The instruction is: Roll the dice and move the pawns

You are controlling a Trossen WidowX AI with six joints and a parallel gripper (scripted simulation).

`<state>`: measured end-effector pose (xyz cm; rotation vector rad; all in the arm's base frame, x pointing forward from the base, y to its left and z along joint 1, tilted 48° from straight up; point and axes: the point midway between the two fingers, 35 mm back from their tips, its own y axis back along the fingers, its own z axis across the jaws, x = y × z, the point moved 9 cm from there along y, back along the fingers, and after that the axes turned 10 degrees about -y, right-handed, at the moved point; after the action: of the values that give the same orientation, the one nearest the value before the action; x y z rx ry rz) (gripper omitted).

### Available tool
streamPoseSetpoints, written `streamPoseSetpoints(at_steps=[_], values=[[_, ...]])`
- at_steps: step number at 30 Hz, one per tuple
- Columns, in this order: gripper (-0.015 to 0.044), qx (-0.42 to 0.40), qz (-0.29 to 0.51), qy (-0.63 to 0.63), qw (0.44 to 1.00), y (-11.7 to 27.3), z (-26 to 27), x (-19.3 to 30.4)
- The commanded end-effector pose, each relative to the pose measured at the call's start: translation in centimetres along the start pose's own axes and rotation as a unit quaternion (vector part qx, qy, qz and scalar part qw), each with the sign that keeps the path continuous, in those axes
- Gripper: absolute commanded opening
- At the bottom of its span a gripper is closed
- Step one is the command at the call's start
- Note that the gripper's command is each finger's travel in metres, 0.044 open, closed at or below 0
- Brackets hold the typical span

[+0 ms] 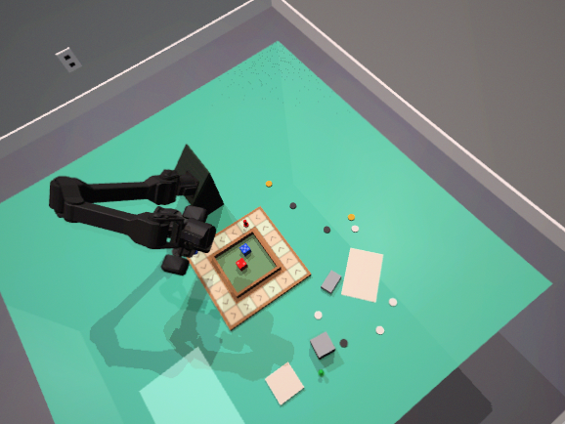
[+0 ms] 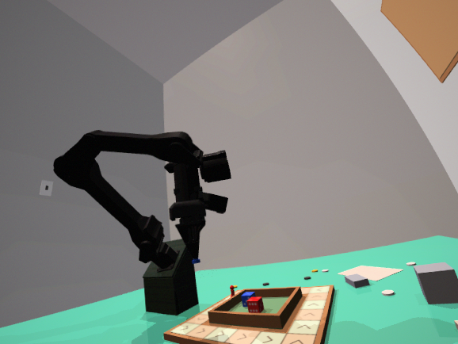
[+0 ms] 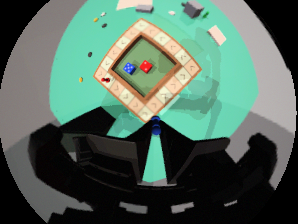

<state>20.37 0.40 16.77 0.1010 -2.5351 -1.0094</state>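
My gripper (image 2: 195, 258) (image 3: 156, 123) points down, shut on the blue pawn (image 2: 196, 261) (image 3: 156, 120), and holds it well above the board's corner nearest the arm base. In the top view the wrist mostly hides the pawn. The red pawn (image 1: 245, 224) (image 2: 232, 291) (image 3: 105, 80) stands on a pale square beside another corner of the board (image 1: 204, 267) (image 2: 309, 315) (image 3: 191, 67). The blue die (image 1: 245, 249) (image 2: 248, 298) (image 3: 129, 68) and red die (image 1: 241, 264) (image 2: 255, 304) (image 3: 145, 66) lie inside the tray (image 1: 266, 278) (image 2: 246, 319). The blue die's top shows several pips; the red die's shows few, too small to count surely.
Orange (image 1: 269, 184), black (image 1: 292, 205) and white (image 1: 318, 315) discs are scattered beyond the board. A flat grey block (image 1: 330, 282), a grey cube (image 1: 323, 345), a green pawn (image 1: 321, 372) and two pale sheets (image 1: 362, 275) (image 1: 284, 384) lie farther from the arm.
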Motion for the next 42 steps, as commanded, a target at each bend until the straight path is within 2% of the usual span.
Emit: streamPoseSetpoints(at_steps=[1, 18, 35, 42], values=[[0.0, -0.003, 0.001, -0.003, 1.0, 0.2, -0.4, -0.9], [0.0, -0.005, -0.003, -0.004, 1.0, -1.9, -3.3, -8.9], [0.0, 0.0, -0.001, -0.007, 1.0, -6.8, -5.9, -16.4], [0.0, 0.001, -0.001, -0.007, 1.0, -8.0, -6.1, -17.1]])
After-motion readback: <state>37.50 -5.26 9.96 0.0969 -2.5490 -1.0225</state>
